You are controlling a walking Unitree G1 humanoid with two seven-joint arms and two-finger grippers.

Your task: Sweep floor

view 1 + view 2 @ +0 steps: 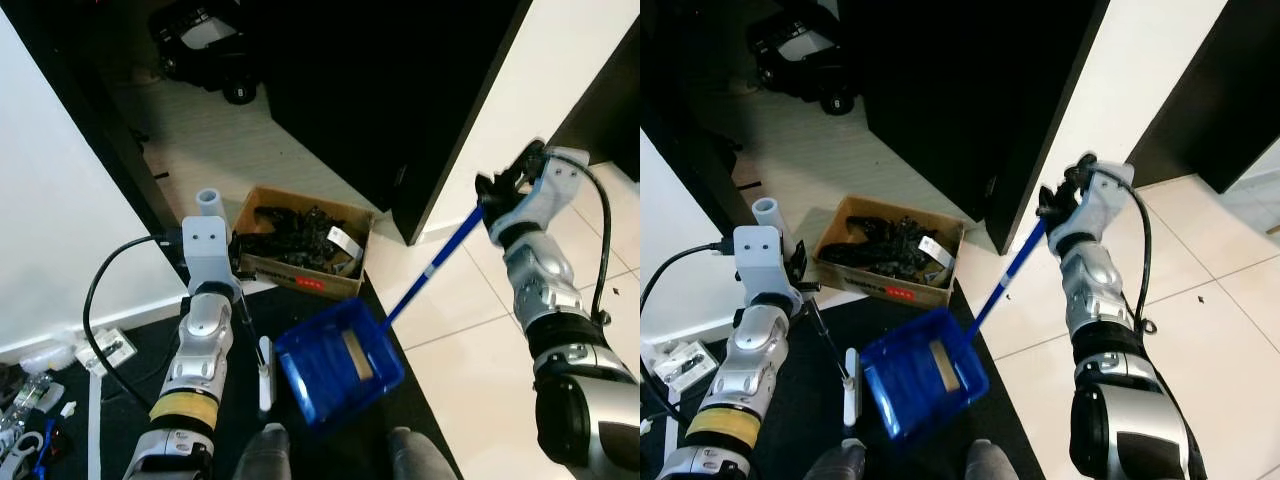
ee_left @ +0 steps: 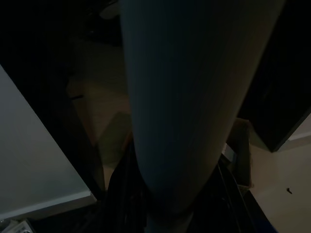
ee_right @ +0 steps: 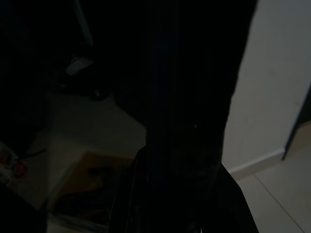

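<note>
Right gripper (image 1: 497,190) was raised on the robot's right, its black fingers clamped round the top of the blue dustpan handle (image 1: 432,262). The handle ran down and leftward to the blue dustpan (image 1: 338,362), which hung tilted just in front of the robot over a dark mat (image 1: 130,400). A tan, flat piece lay inside the pan.

Left gripper (image 1: 243,272) was held high on the left, above and left of a cardboard box (image 1: 300,243). A thin dark rod ran down from it to a white brush head (image 1: 264,374) resting on the mat just left of the dustpan. The fingers themselves were too small and dark to read; could not tell whether they were spread or closed. The left wrist view was mostly blocked by a pale grey cylinder (image 2: 180,111).

The box held tangled black items and a white tag. It sat on pale floor (image 1: 220,140) by an open black door (image 1: 400,90). White tiles (image 1: 470,330) lay to the right. A black cable (image 1: 100,290) looped off the left arm.
</note>
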